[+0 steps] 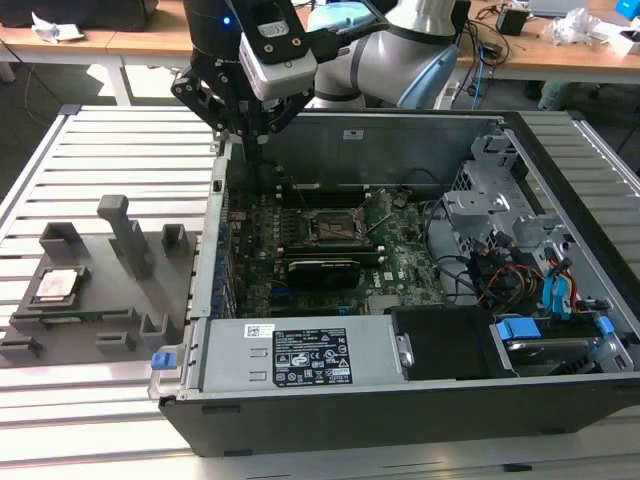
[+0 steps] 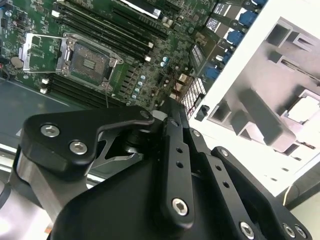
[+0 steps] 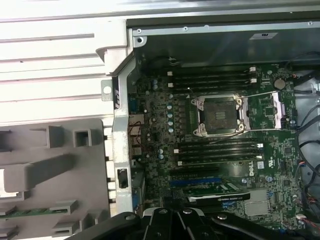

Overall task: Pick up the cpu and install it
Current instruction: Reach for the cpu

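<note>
Nearest you, the power supply carries a white label, its print too small to read. Your gripper hovers over a far corner of the open case, jaws seemingly drawn narrow and empty. The cpu lies in the grey tray, well apart. Pickup is not begun; it calls for crossing there with jaws opened.

The arm is made of fat, shiny grey tubes with light blue caps on the round joints. Near its end sits a black part with a tiny blue light and a grey-white box with dark spots. The gripper is black, built from flat bars, and in the second wrist view round silver screws dot them
</note>
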Robot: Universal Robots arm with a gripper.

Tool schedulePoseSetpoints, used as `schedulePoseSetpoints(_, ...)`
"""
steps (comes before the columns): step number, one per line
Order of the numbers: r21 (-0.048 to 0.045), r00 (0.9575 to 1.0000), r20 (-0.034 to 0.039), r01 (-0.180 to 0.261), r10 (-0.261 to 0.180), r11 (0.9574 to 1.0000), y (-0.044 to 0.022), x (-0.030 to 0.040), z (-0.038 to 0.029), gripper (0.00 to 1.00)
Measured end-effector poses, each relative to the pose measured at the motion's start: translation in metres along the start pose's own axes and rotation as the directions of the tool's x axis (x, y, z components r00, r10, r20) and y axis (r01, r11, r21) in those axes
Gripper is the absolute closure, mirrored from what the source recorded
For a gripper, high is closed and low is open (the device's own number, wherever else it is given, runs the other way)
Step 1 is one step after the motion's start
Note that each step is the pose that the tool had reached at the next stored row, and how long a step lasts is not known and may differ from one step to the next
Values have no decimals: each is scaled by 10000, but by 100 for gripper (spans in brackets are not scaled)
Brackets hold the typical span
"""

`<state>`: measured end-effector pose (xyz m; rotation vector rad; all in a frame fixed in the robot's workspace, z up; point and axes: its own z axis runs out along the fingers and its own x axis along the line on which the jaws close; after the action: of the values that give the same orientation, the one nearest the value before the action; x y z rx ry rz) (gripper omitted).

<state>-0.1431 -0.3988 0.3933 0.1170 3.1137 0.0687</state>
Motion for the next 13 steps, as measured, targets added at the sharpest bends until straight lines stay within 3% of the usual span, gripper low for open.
schedulePoseSetpoints(13,0,10000,0,1,-1,10000,-9,111,-3,89)
